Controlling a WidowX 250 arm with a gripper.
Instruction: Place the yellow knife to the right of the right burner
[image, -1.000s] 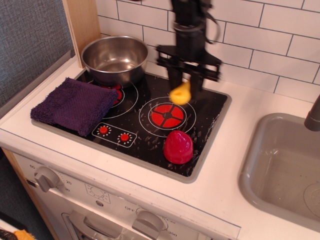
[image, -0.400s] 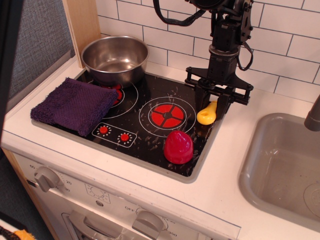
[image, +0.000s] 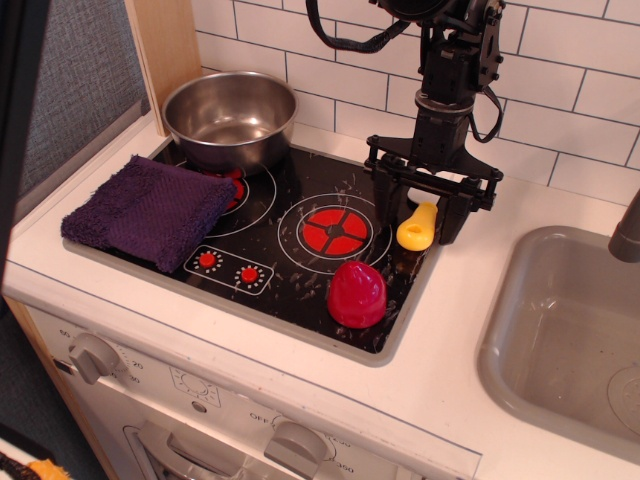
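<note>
The yellow knife (image: 416, 232) lies on the black stovetop (image: 300, 290) just right of the right burner (image: 335, 231), handle toward the front. Its white blade points back under the gripper and is mostly hidden. My gripper (image: 422, 224) hangs straight down over the knife, its black fingers (image: 391, 205) spread on either side of the handle and apart from it. The gripper is open.
A red dome-shaped toy (image: 356, 294) stands on the stovetop in front of the right burner. A steel pot (image: 230, 118) sits on the back left burner and a purple cloth (image: 148, 210) lies front left. A grey sink (image: 570, 330) is at the right. Tiled wall behind.
The gripper carried the knife from above the right burner to the right and down to the stovetop. Its fingers have since spread apart and let go of the knife.
</note>
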